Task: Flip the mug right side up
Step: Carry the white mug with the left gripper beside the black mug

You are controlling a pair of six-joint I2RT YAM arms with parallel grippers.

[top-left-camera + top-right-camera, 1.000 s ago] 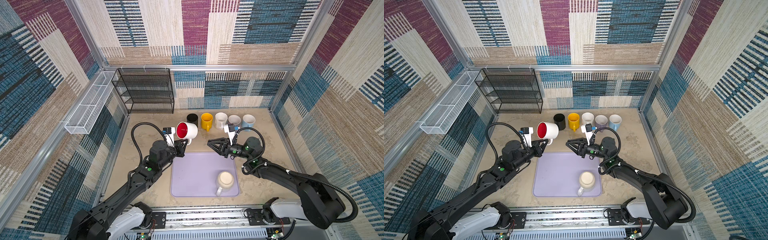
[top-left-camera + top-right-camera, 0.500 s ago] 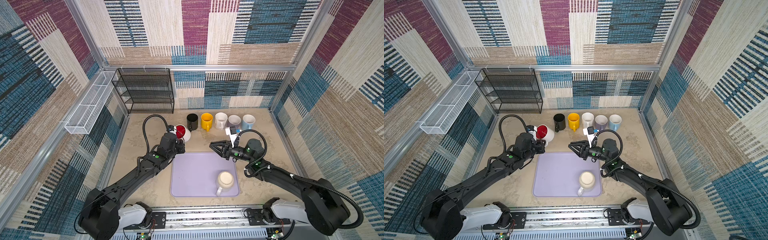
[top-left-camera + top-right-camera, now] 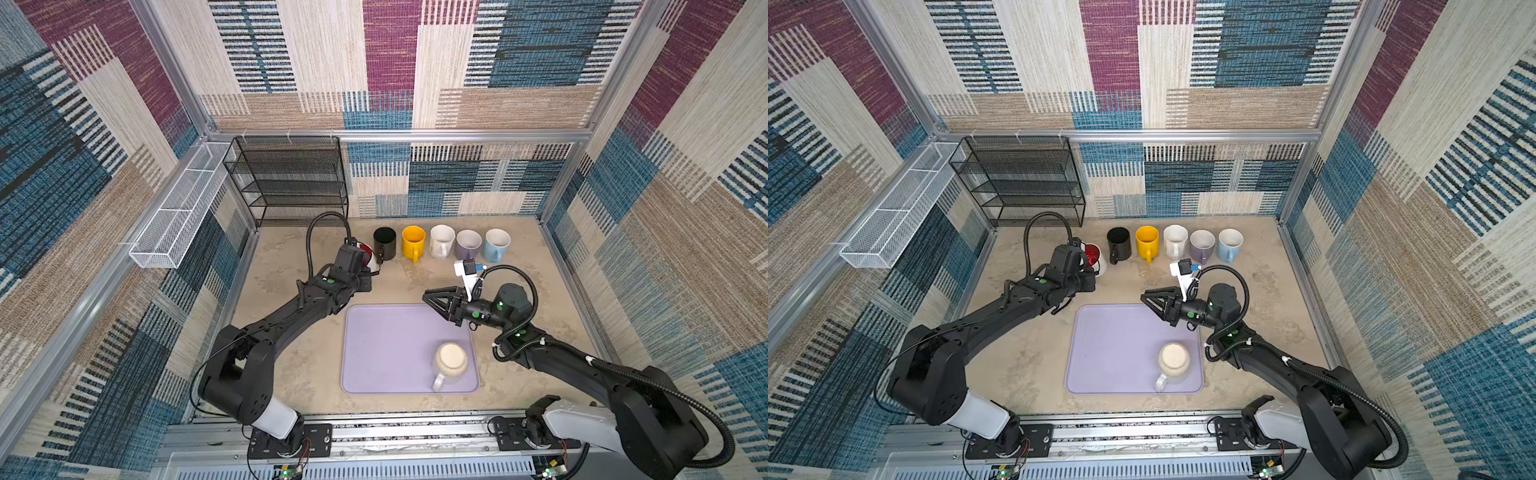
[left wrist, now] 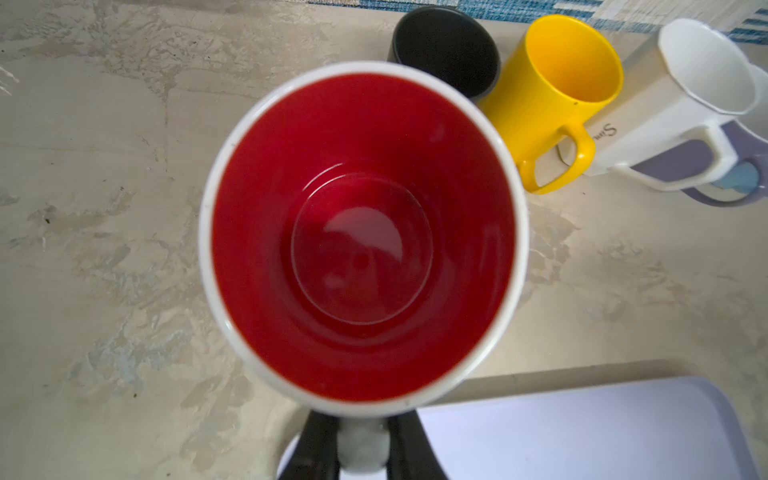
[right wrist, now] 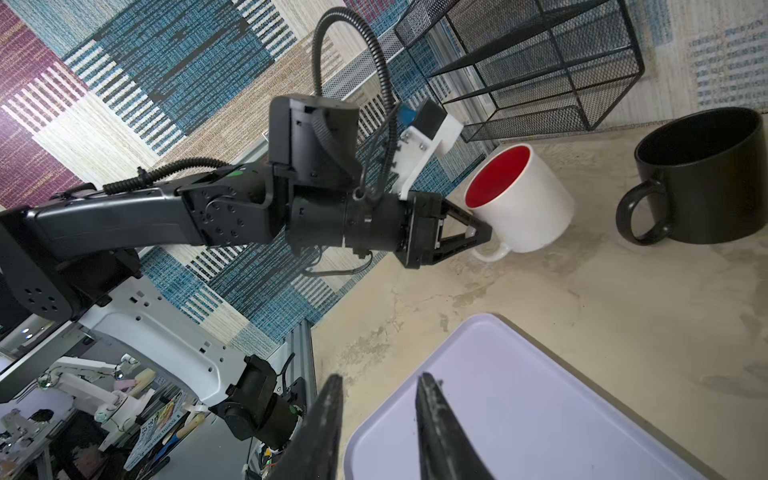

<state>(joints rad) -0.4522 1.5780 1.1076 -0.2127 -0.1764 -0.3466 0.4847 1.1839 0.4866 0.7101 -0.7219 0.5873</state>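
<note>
A white mug with a red inside (image 3: 371, 258) (image 3: 1093, 253) is held mouth up, slightly tilted, at the left end of the mug row, in the air above the tabletop. My left gripper (image 5: 485, 237) (image 4: 362, 440) is shut on its white handle, seen from the side in the right wrist view. The left wrist view looks straight down into the red mug (image 4: 361, 237). In both top views the left wrist hides most of it. My right gripper (image 3: 426, 296) (image 3: 1143, 296) (image 5: 378, 380) is open and empty over the back right edge of the lilac mat (image 3: 386, 345).
A cream mug (image 3: 451, 359) sits on the mat's front right corner. Right of the held mug stand a black (image 3: 384, 245), a yellow (image 3: 413, 241), a white (image 3: 441, 241), a lilac (image 3: 468, 244) and a light blue mug (image 3: 496, 244). A black wire rack (image 3: 291, 178) stands at the back left.
My left arm carried the red-lined mug back and down to the left end of the row, turning its mouth upward. The right gripper drew back slightly to the right.
</note>
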